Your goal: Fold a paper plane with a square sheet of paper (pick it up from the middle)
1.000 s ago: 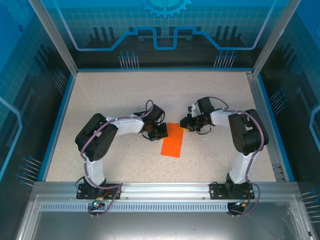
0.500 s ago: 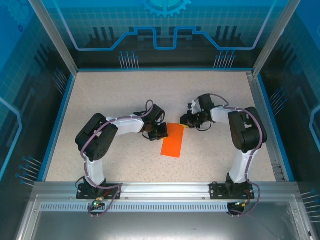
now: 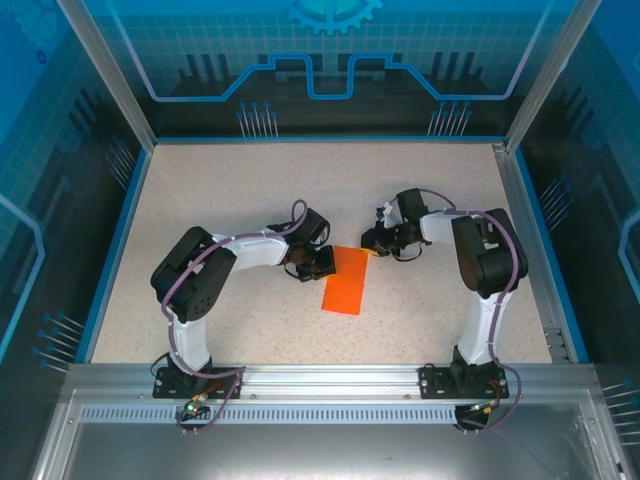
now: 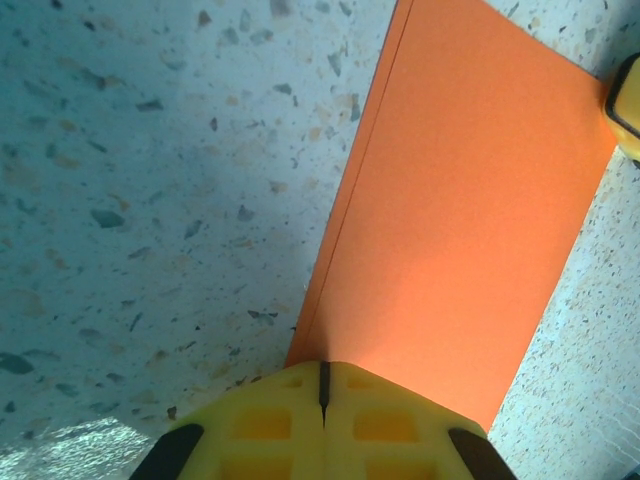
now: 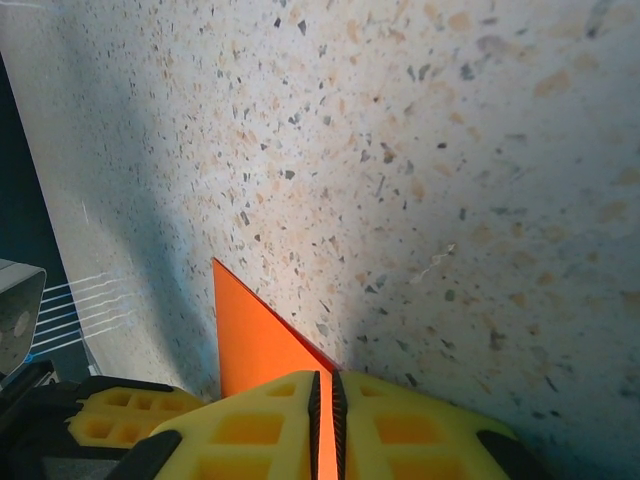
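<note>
The square sheet of paper (image 3: 345, 282) lies folded into a narrow orange rectangle on the speckled table between the arms. My left gripper (image 3: 322, 262) is shut, its yellow fingertips (image 4: 300, 400) sitting at the left edge of the orange paper (image 4: 470, 200), with nothing seen between them. My right gripper (image 3: 372, 243) is partly open at the paper's far right corner. In the right wrist view a thin orange strip runs between its pads at the right gripper (image 5: 326, 420), and a triangular corner of paper (image 5: 255, 345) lies flat in front of it.
The speckled tabletop (image 3: 250, 190) is bounded by a blue rim and metal posts. The right gripper's yellow finger (image 4: 625, 110) shows at the edge of the left wrist view. The left gripper's yellow fingers (image 5: 110, 415) show low left in the right wrist view.
My right gripper has shifted slightly toward the far side, still at the paper's corner. The left arm and the rest of the paper have stayed put.
</note>
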